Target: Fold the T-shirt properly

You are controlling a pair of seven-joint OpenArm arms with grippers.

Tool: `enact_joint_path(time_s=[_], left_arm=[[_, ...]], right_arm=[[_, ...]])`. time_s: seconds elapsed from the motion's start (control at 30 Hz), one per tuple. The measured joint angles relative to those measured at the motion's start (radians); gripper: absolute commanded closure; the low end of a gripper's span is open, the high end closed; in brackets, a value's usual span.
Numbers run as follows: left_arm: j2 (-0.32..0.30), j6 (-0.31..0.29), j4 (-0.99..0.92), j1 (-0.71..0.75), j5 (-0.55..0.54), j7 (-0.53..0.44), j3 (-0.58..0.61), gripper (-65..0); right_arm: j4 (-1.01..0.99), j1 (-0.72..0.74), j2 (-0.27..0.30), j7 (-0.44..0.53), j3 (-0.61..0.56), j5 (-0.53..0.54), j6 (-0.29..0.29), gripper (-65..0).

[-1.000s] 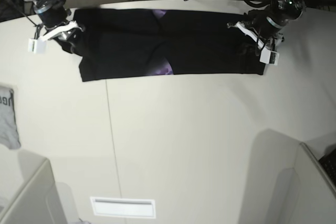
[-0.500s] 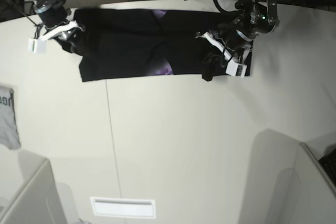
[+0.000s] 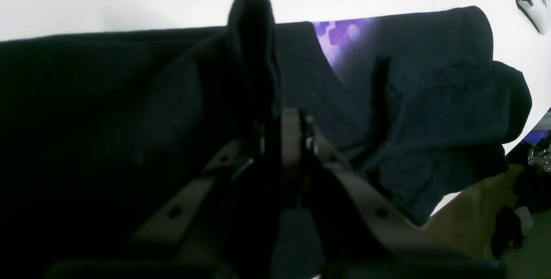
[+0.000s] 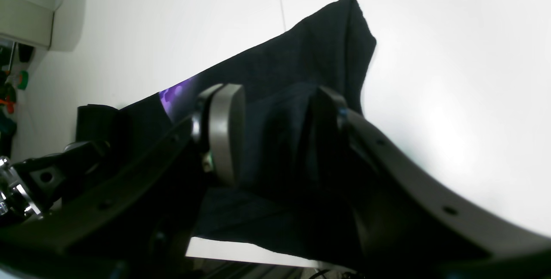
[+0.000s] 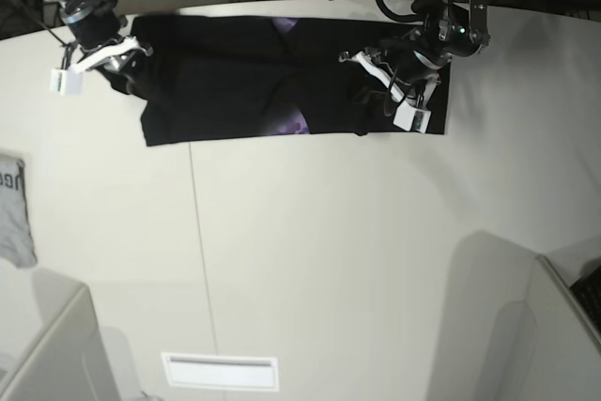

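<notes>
Two pincers work one T-shirt, which lies as a long black band across the upper part of the base view on the tabletop, long axis running left to right. The left pincer is at upper right of that view; in the left wrist view its jaws stand pressed together on a raised fold of black cloth, so it holds the T-shirt's right end above the band. The rest of the T-shirt extends leftward from it, with a strip of purple print exposed. The right pincer sits at upper left over the other end; its jaws stand wide with cloth between them, ungripped. Judgement: the fold runs across the long axis, and the left arm carries it.
</notes>
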Motion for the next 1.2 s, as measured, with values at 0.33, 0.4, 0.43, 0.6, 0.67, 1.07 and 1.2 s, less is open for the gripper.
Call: enact_joint_path(time_s=[0.33,0.4,0.43,0.6,0.67,1.07,1.2], left_arm=[[0.0,0.0,0.0,0.0,0.0,0.0,0.0,0.0],[0.0,0.0,0.0,0.0,-0.001,0.0,0.0,-11.0],[0.0,0.0,0.0,0.0,-0.002,0.0,0.0,-16.8],[-0.005,0.0,0.0,-0.009,-0.001,0.0,0.084,-33.6],[-0.002,0.0,0.0,-0.011,-0.002,0.0,0.128,-36.2],[-0.032,-0.009,0.086,0.023,-0.013,0.0,0.035,-28.3],[-0.076,-0.019,0.081,0.084,0.0,0.002,-0.222,0.0]], right_arm=[[0.0,0.0,0.0,0.0,0.0,0.0,0.0,-24.3],[0.0,0.0,0.0,0.0,0.0,0.0,0.0,-24.3],[0.0,0.0,0.0,0.0,0.0,0.0,0.0,-24.3],[0.0,0.0,0.0,0.0,0.0,0.0,0.0,-24.3],[0.0,0.0,0.0,0.0,0.0,0.0,0.0,-24.3],[-0.004,0.057,-0.001,-0.071,0.151,0.002,0.0,-25.1],[-0.047,0.158,0.016,-0.338,0.29,0.009,0.006,-36.3]])
